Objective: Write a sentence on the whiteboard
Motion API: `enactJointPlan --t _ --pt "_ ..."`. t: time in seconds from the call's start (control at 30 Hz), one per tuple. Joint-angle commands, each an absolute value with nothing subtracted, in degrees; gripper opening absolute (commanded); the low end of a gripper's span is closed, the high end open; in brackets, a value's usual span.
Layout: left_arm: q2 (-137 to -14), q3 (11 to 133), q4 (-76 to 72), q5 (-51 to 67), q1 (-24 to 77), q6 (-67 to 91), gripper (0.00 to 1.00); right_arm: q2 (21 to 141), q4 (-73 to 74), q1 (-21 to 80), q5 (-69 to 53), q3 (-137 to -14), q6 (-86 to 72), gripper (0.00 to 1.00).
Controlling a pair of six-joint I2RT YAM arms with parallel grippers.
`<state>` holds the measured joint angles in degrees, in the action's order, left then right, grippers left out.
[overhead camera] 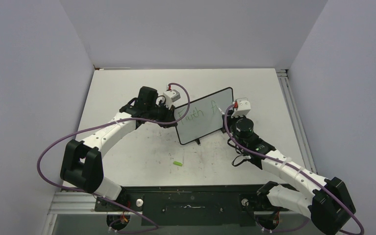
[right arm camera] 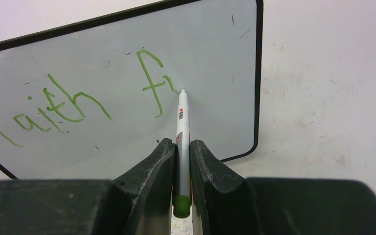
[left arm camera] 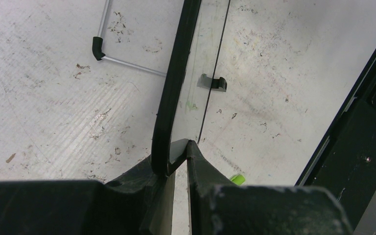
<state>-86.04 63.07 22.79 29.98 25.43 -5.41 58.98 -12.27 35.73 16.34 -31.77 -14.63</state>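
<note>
Two clamps matter: left gripper (left arm camera: 178, 147) pinches the whiteboard (left arm camera: 169, 98), right gripper (right arm camera: 182, 147) squeezes the marker (right arm camera: 182, 117); we should press lightly on the whiteboard, extending the sentence (right arm camera: 78, 103).

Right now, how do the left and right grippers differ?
The left gripper clamps the black edge of the whiteboard; the right gripper clamps a white marker. The left grips from the board's side; the right faces its front, marker tip at the unfinished green sentence. Both are shut.
</note>
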Motion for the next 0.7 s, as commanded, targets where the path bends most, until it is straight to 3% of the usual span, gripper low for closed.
enactJointPlan --t 0.0,0.67 --pt "-84.99 64.51 23.91 25.78 25.49 -9.18 0.0 59.98 -16.76 36.04 17.31 -35.33 -13.41 0.05" --pt "-84.99 64.51 23.86 25.76 25.49 -9.23 0.0 60.56 -17.14 35.99 17.26 -36.06 -12.74 0.05"
